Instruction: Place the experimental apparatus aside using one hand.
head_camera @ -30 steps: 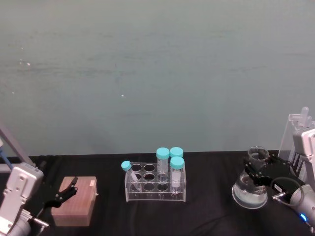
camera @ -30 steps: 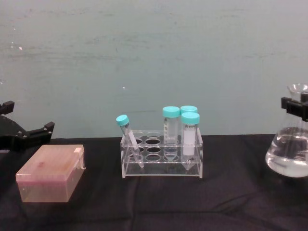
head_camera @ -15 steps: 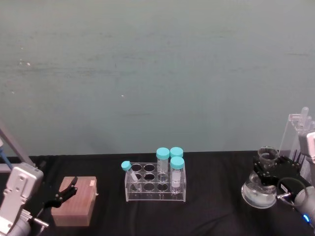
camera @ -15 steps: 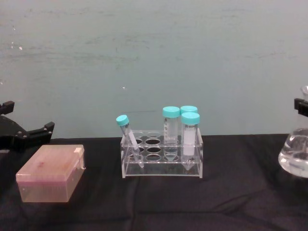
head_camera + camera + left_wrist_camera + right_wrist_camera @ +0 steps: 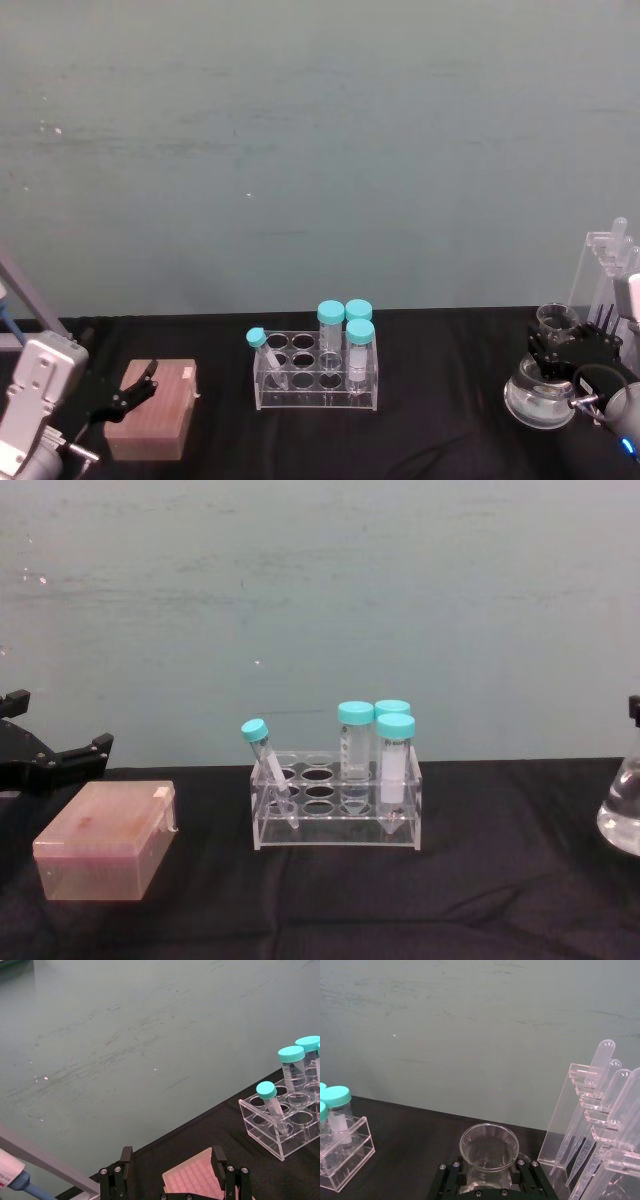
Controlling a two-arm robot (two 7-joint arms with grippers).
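Observation:
The conical flask point(image 5: 540, 400) with clear liquid is at the table's far right, just left of the tall acrylic stand point(image 5: 603, 275). My right gripper point(image 5: 553, 350) is shut on the flask's neck, below its open mouth. In the right wrist view the flask point(image 5: 470, 1152) sits between the black fingers point(image 5: 447, 1180), with the stand point(image 5: 585, 1120) and its long tubes close beside it. The chest view shows the flask point(image 5: 625, 820) at the right edge, its base low by the black cloth. I cannot tell whether it touches. My left gripper point(image 5: 135, 388) is parked open at the left.
A clear tube rack point(image 5: 315, 372) with teal-capped tubes stands mid-table. A pink box point(image 5: 150, 410) lies at the left beneath my left gripper point(image 5: 172, 1155). Black cloth point(image 5: 500, 880) lies bare between the rack and the flask. A grey-green wall runs behind.
My right gripper has carried the flask to the right, closer to the acrylic stand and nearly out of the chest view. The left arm has not moved.

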